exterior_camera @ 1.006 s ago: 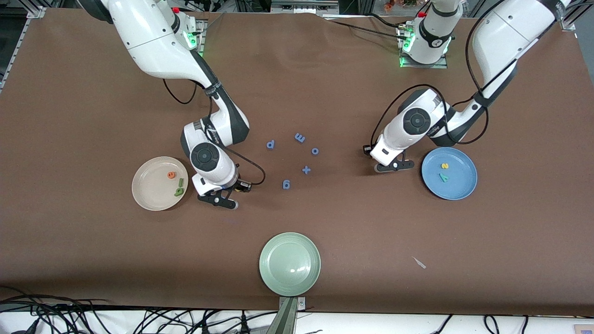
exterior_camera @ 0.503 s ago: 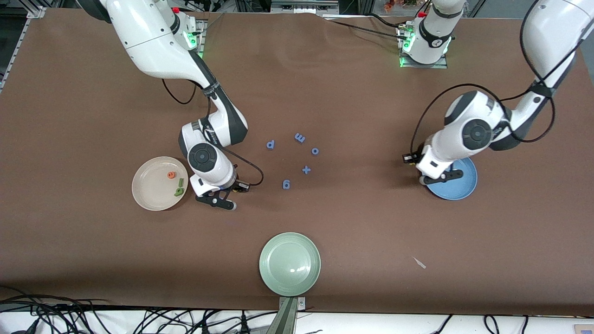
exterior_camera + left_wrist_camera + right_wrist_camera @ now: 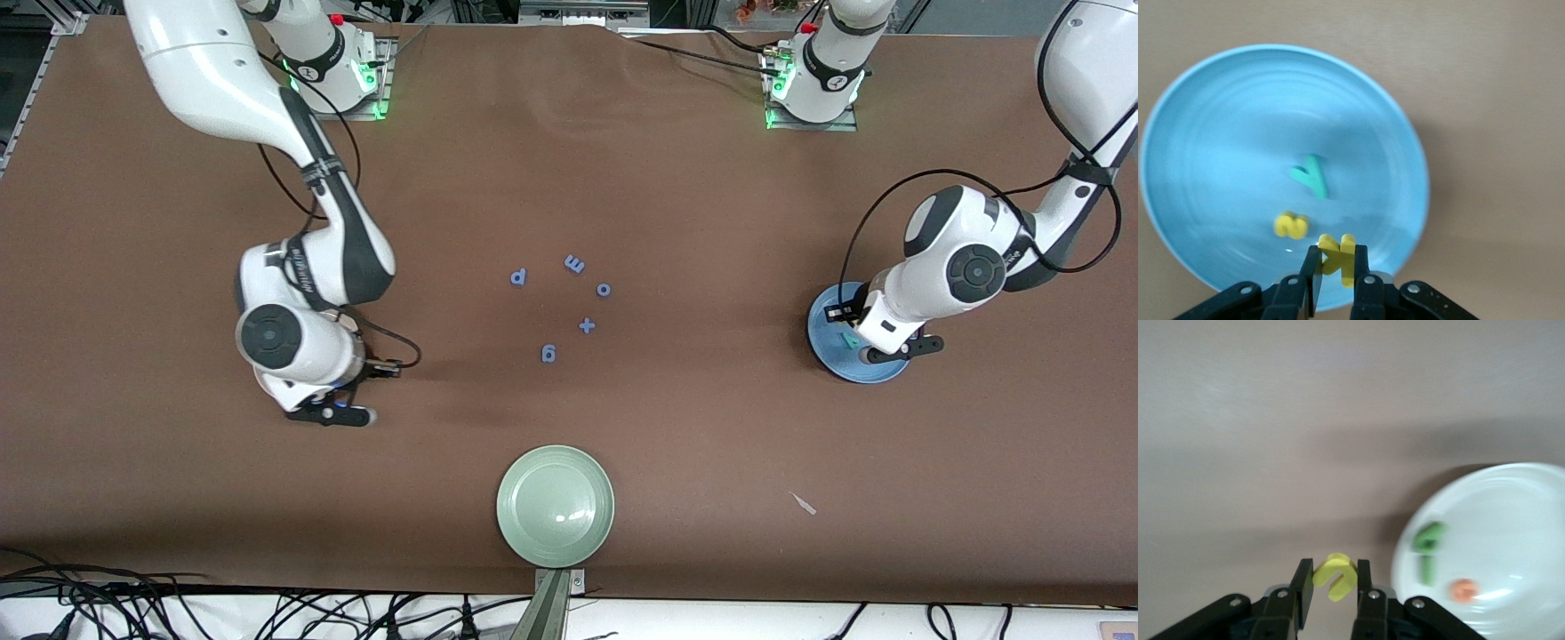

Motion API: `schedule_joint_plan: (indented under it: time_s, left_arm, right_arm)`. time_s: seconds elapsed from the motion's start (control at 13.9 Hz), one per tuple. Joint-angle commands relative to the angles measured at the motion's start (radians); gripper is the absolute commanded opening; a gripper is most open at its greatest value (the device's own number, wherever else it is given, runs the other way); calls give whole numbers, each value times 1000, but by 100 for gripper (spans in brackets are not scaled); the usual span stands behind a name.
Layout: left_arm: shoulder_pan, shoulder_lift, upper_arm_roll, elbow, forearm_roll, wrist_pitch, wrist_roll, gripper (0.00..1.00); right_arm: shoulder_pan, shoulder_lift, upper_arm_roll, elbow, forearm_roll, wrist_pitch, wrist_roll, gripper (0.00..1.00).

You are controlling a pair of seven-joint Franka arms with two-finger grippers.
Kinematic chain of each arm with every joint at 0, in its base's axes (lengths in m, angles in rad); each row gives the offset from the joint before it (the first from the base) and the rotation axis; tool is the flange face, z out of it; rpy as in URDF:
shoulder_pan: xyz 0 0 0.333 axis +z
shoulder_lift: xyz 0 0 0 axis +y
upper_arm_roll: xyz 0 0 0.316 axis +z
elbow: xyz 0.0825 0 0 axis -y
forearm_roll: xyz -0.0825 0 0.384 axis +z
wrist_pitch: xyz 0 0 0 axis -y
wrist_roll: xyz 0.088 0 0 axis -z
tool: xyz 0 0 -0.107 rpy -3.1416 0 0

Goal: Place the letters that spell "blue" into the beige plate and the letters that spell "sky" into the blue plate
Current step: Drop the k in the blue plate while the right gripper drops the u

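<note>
Overall, one brown tabletop (image 3: 622,178) carried three plates, two of them half hidden under arms. Pale green plate (image 3: 555,506) sat nearest the front camera, nothing in it. Blue plate (image 3: 1238,133) lay at the left arm's end, beige plate (image 3: 1511,520) at the right arm's end.

Two pincers. Left pincer (image 3: 1333,277) hung over the blue plate's rim, clamped on one yellow k (image 3: 1337,257). Right pincer (image 3: 1331,593) hung over bare tabletop just beside the beige plate, fingers closed on one yellow u (image 3: 1335,575).

Counted in the blue plate: two letters, teal y (image 3: 1310,175) and yellow s (image 3: 1291,225), apart from each other. Counted in the beige plate: green b (image 3: 1430,537) and dark green l (image 3: 1427,570) touching, orange e (image 3: 1463,590) near them.

Five all-blue foam pieces (image 3: 574,264) lay loose mid-tabletop between the arms: four characters and one plus sign (image 3: 586,325).
</note>
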Motion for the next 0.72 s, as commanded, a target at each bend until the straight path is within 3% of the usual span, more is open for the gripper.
schedule_joint_plan:
  time_s: [0.0,0.14,0.29,0.36,0.43,0.5,0.57,0.65]
  left_arm:
    - [0,-2,-3,0,33,-14,12,12]
    - [3,4,-4,0,32,-14,1,43]
    - [0,3,-4,-4,20,-14,-11,48]
    - [0,-2,-6,-2,17,-16,-22,60]
    - [0,-7,-10,3,15,-19,-42,70]
    - [2,-14,-14,7,15,-19,-74,71]
    - [0,-16,-20,30,16,-19,-109,70]
    - [-6,-25,-24,53,16,-22,-147,71]
  right_arm:
    - [6,-47,-64,-69,-36,-20,-175,18]
    - [4,-85,-99,-179,-47,64,-237,19]
    - [4,-145,-124,-354,-47,229,-280,19]
    - [4,-157,-131,-417,-45,308,-295,19]
    - [2,-159,-133,-442,-45,345,-297,28]
    - [2,-159,-142,-445,-45,348,-308,34]
    - [2,-159,-144,-445,-44,348,-316,54]
    - [2,-159,-144,-445,-42,348,-316,59]
